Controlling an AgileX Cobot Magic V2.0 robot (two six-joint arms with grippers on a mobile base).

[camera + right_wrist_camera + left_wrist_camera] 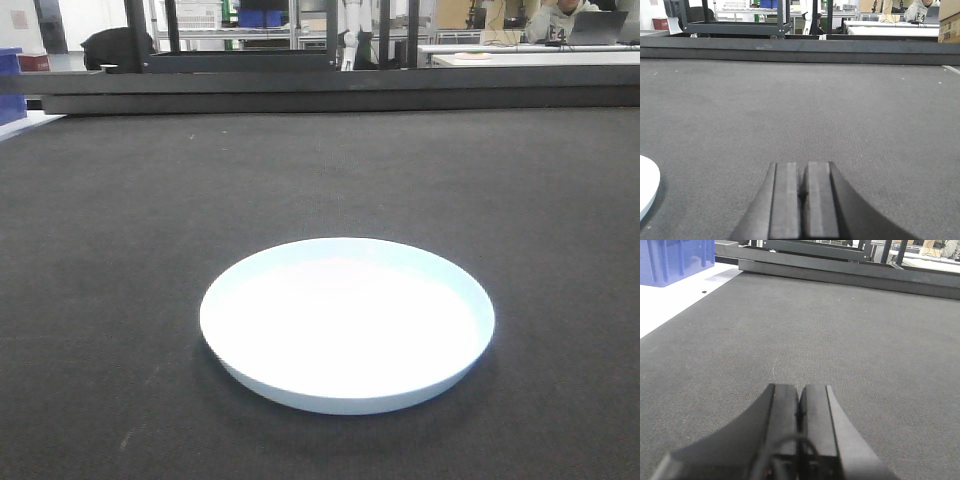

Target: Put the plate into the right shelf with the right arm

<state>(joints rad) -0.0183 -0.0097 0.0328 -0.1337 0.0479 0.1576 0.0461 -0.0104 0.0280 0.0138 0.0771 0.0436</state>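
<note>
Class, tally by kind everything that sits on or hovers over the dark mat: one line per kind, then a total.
Plates: 1, the plate
Grippers: 2, the left gripper and the right gripper, both shut
Total: 3

In the right wrist view the plate (646,192) is cut off by the picture's left edge, so only a sliver of rim shows. In the front view its inside is washed out to plain white. Beyond the left edge of the dark surface (840,340), a blue bin (675,260) is cropped at the top. The person (560,15) past the far edge has their head cropped by the top of the frame.
</note>
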